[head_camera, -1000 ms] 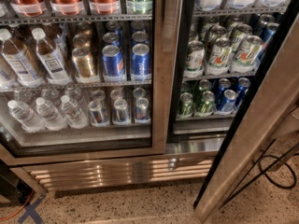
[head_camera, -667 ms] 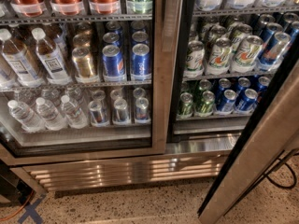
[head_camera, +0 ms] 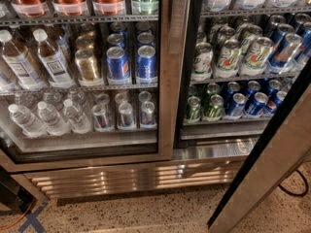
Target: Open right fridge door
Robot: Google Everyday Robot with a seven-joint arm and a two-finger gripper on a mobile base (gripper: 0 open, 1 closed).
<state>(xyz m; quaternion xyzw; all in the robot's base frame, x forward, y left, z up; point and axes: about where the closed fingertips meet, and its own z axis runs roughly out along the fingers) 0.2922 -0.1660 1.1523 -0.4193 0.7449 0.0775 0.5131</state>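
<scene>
The right fridge door [head_camera: 272,169] stands swung open. Its brushed steel frame with a dark inner edge runs diagonally across the lower right of the camera view. Behind it the right compartment is uncovered, with green-and-white cans [head_camera: 228,57] and blue cans [head_camera: 252,103] on its shelves. The left door [head_camera: 167,81] is closed, and water bottles [head_camera: 48,118] and a gold can [head_camera: 88,66] show through its glass. My gripper does not appear in this view.
A steel grille [head_camera: 131,178] runs along the fridge's base above a speckled floor. A black cable [head_camera: 294,191] lies on the floor at the right, behind the open door. Blue tape [head_camera: 34,220] and an orange cord [head_camera: 12,222] mark the floor at lower left.
The right door's frame has swung further out toward the right, and more of the right compartment's cans now show.
</scene>
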